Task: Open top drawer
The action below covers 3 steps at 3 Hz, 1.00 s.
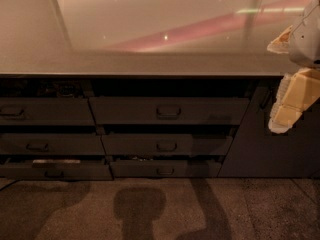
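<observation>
The top drawer [168, 110] is the widest dark front in the middle column, just under the countertop, with a small loop handle [168, 112] at its centre. A dark gap shows above its front. My gripper [286, 106], cream and white, hangs at the right edge of the view. It is level with the top drawer, to the right of its end and well away from the handle. It holds nothing that I can see.
A long grey countertop [150, 64] runs above the drawers. Narrower drawer fronts [45, 111] sit at the left, and two more [165, 145] lie below the top drawer. A plain dark panel [265, 149] is at the right. The speckled floor [160, 209] carries shadows.
</observation>
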### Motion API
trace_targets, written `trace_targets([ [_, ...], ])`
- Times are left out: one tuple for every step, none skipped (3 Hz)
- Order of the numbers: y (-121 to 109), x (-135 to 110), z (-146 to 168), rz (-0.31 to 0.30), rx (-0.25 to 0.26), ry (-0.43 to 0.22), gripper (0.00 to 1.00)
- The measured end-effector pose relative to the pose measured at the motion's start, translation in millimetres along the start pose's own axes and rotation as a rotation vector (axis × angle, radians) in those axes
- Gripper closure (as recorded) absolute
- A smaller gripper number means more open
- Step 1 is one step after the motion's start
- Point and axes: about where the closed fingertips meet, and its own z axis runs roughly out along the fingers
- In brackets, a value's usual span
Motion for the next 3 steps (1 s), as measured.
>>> trace_targets([
  [0.0, 0.0, 0.0, 0.000, 0.000, 0.000, 0.00],
  [11.7, -2.8, -2.1, -0.023, 0.055, -0.034, 0.00],
  [56.8, 1.0, -9.0, -0.067, 0.143, -0.116, 0.00],
])
